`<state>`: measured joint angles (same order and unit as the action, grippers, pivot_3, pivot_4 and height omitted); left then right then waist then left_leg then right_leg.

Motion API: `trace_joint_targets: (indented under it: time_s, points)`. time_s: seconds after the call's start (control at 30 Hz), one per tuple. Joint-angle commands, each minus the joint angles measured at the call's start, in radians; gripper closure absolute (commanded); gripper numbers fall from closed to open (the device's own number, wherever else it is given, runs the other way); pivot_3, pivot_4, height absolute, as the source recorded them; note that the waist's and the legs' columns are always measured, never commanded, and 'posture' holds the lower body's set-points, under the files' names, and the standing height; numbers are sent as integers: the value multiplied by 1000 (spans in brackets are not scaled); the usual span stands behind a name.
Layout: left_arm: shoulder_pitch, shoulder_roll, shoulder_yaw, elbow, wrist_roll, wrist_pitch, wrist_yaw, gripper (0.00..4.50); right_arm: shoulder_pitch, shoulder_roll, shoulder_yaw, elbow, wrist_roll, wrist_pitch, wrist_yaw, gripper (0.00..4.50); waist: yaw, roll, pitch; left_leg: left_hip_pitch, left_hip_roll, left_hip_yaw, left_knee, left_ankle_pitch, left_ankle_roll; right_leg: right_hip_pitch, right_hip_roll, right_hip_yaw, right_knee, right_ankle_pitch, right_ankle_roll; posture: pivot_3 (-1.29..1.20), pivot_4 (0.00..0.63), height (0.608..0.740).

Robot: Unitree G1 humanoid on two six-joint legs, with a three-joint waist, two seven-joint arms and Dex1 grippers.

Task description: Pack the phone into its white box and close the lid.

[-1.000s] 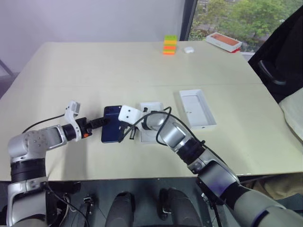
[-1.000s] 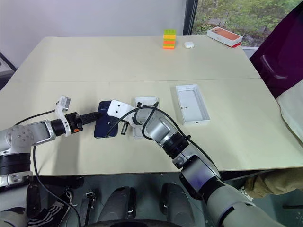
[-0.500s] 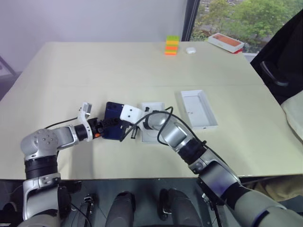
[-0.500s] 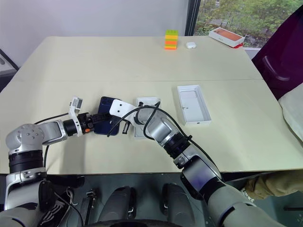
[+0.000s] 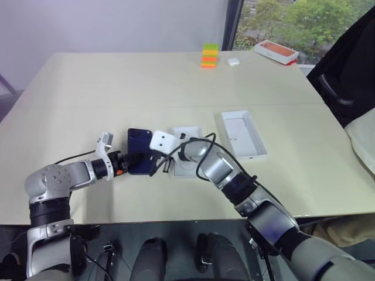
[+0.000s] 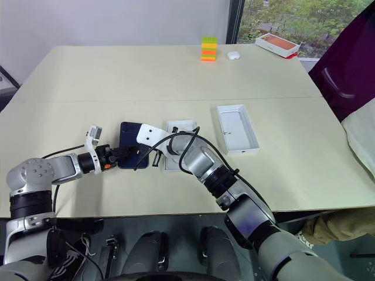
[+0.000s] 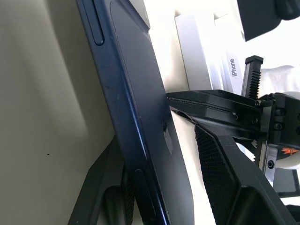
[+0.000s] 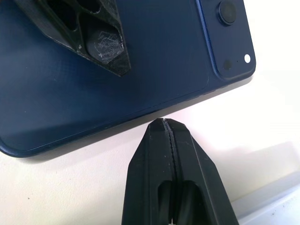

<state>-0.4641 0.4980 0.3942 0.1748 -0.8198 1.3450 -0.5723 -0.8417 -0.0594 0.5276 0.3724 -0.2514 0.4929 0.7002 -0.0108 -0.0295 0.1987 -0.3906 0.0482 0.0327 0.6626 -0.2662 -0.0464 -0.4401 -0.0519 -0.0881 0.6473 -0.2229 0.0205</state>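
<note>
A: Two grippers meet at the phone (image 5: 139, 159), mid-table; a white box part lies close beside it.
B: The left gripper (image 7: 178, 140) straddles its edge, one finger under, one over. The right gripper (image 8: 165, 123) is clenched empty beside it.

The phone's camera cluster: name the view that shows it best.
The right wrist view: the phone lies back-up there with its camera cluster close and unobstructed. The left wrist view gives the phone's edge between the left gripper's fingers. The eye views show a small dark slab.
</note>
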Motion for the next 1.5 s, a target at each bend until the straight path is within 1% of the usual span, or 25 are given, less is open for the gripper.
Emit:
trace_joint_targets:
  time_s: [0.03, 0.1, 0.4, 0.5, 0.6, 0.63, 0.67, 0.73, 0.77, 0.8, 0.9, 0.97, 1.0, 1.1, 1.27, 1.4, 1.5]
  points:
    - [31, -13, 2, 13, -8, 25, 8, 3326, 10, -10, 5, -33, -10, 0, 2, 4500, -2, 0, 0, 0, 0, 0, 0, 0, 0, 0, 0, 0, 0, 0, 0, 0, 150, 740]
    - [40, -16, 1, 7, -10, 21, 9, 4224, 14, -13, 7, -44, -10, 1, 5, 4500, 1, -1, -1, 0, 0, 0, 0, 0, 0, 0, 0, 0, 0, 0, 0, 0, 150, 740]
    - [68, -7, 40, 12, -48, 40, 7, 4224, 14, -23, -56, -109, 37, 5, 7, 4500, -5, -1, -1, 0, 1, -1, -1, 0, 0, 0, 1, 0, 0, 0, 0, 0, 150, 740]
    - [55, -16, 97, 36, -83, 54, 15, 4224, 28, 7, -164, -191, 162, 30, 32, 4500, -4, -1, -1, 0, 1, -1, -1, 0, 0, 0, 1, 0, 0, 0, 0, 0, 150, 740]
    - [49, -16, 131, 37, -99, 47, 25, 4224, 33, 37, -270, -264, 299, 127, 65, 4500, -7, -1, 0, 0, 2, -1, -1, 0, 0, -1, 2, 0, 0, 0, 0, 0, 150, 740]
    - [44, -15, 141, 34, -101, 37, 31, 4224, 33, 45, -323, -290, 359, 166, 70, 4500, -6, -1, 0, 0, 2, -1, -1, 0, 0, -1, 2, 0, 0, 0, 0, 0, 150, 740]
    - [40, -12, 146, 29, -110, 39, 31, 4266, 30, 45, -360, -304, 400, 204, 73, 4249, -6, -1, 0, 0, 2, -1, -1, 0, 0, -1, 2, 0, 0, 0, 0, 0, 150, 740]
    - [21, -12, 175, 19, -147, 71, 43, 4281, 53, -6, -355, -355, 410, 172, 105, 3617, -5, -1, 0, 0, 2, -1, -1, 0, 0, -1, 2, -1, 0, 0, 0, 0, 150, 740]
    - [12, -15, 191, 13, -165, 85, 53, 4281, 65, -32, -354, -377, 417, 157, 120, 3222, -5, -1, 0, -1, 2, -1, -1, 0, 0, -1, 2, -1, 0, 0, 0, 0, 150, 740]
    - [5, -19, 206, 9, -177, 97, 64, 4281, 78, -54, -365, -399, 440, 151, 136, 2647, -4, -1, 0, -1, 2, -1, -1, 0, 0, -2, 2, -1, 0, 0, 0, 0, 150, 740]
    - [-7, -46, 244, 2, -206, 155, 109, 4281, 124, -143, -377, -448, 467, 106, 185, 1204, -1, -1, 0, -2, 1, -1, -1, 0, 0, -2, 2, -1, -1, 0, 0, 0, 150, 740]
    - [-17, -69, 266, -9, -222, 182, 140, 4281, 154, -191, -386, -469, 479, 65, 207, 131, -2, -1, 0, -2, 1, -1, -1, 0, 0, -2, 1, -1, -2, 0, 0, 0, 150, 740]
    - [-28, -88, 282, -13, -231, 198, 164, 4281, 173, -222, -393, -480, 479, 31, 220, 54, -1, -1, 1, -2, 1, -1, -1, 0, 0, -2, 1, -1, -2, 0, 0, 0, 150, 740]
    - [-64, -150, 315, -52, -266, 250, 224, 4281, 248, -318, -428, -517, 516, -42, 295, 54, 1, -3, 2, -3, 0, -1, -1, 0, 0, -2, 1, -2, -2, -2, 3, 0, 150, 740]
    - [-132, -207, 352, -47, -326, 269, 325, 4281, 335, -414, -486, -512, 538, -186, 342, 54, -3, -4, 2, -3, 0, 0, -1, 0, 0, -2, 2, -2, -1, -2, 3, 0, 150, 740]
    - [-164, -291, 294, -51, -380, 269, 414, 4281, 428, -530, -565, -480, 560, -288, 415, 54, 3, -4, 3, -2, 1, 1, -1, 0, 0, -2, 3, -2, -2, -2, 3, 0, 150, 740]
    - [-182, -346, 289, -52, -392, 269, 479, 4281, 452, -567, -576, -467, 567, -324, 430, 54, 1, -5, 3, -3, 0, 3, -1, 0, 0, -1, 2, -1, -2, -2, 4, 0, 150, 740]
